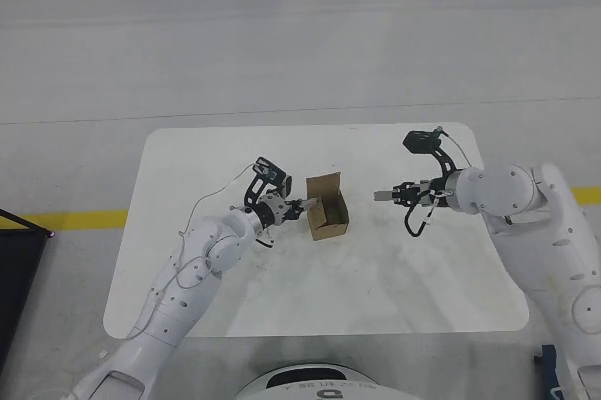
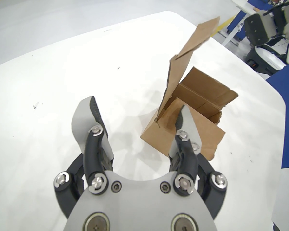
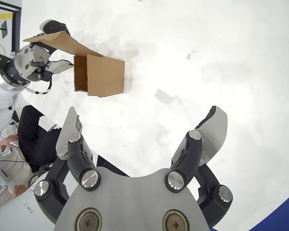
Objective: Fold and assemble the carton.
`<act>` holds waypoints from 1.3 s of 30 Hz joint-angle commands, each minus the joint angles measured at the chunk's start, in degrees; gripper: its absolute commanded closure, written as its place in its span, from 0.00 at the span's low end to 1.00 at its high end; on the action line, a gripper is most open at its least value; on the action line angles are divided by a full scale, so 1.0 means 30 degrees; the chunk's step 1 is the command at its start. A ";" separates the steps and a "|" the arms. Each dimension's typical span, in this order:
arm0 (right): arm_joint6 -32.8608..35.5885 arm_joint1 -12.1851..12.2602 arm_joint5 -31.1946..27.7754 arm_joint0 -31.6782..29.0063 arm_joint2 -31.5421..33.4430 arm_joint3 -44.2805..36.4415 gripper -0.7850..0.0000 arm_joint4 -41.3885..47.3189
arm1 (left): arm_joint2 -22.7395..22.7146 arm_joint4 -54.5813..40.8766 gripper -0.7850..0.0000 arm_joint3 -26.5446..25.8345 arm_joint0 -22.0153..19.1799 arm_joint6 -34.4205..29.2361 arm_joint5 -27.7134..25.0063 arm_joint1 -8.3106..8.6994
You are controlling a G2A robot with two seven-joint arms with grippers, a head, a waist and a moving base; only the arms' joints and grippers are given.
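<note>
1. In the top view, the left gripper (image 1: 300, 207) sits just left of centre at the end of the arm rising from the lower left. Its fingers (image 2: 92, 111) are spread wide with nothing clamped between them. One fingertip lies right against the near side wall of the carton; contact cannot be confirmed.
2. The right gripper (image 1: 378, 195) is just right of centre, pointing left toward the carton. Its fingers (image 3: 72, 126) are wide apart and hold nothing, and a strip of bare table separates it from the carton.
3. The small brown cardboard carton (image 1: 327, 208) stands on the table at the centre of the top view, between the two grippers. Its top is open, showing the inner walls and folded bottom panels.
4. One long cardboard flap (image 2: 197, 37) rises from the carton's wall, tilted rather than folded down. In the top view it lies on the carton's upper side.
5. The white rounded-corner table (image 1: 230, 180) spreads beneath everything, with faint dark scuffs on its surface.
</note>
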 commanded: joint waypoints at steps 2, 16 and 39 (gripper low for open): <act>0.0403 -0.0195 0.0259 0.1159 -0.1163 0.0978 0.00 -0.0134 | 0.0295 0.0402 0.36 0.0039 -0.0142 -0.0276 0.0217 -0.0035; 0.1108 -0.1534 0.1378 0.5427 -0.6183 0.4878 0.00 -0.0590 | 0.0716 0.0610 1.00 -0.0020 -0.0528 -0.0693 0.0166 -0.0079; -0.0964 -0.1833 0.2213 0.5950 -0.5663 0.6820 0.00 0.0938 | -0.0800 0.1558 0.00 -0.1029 0.0449 0.0627 -0.1941 0.0542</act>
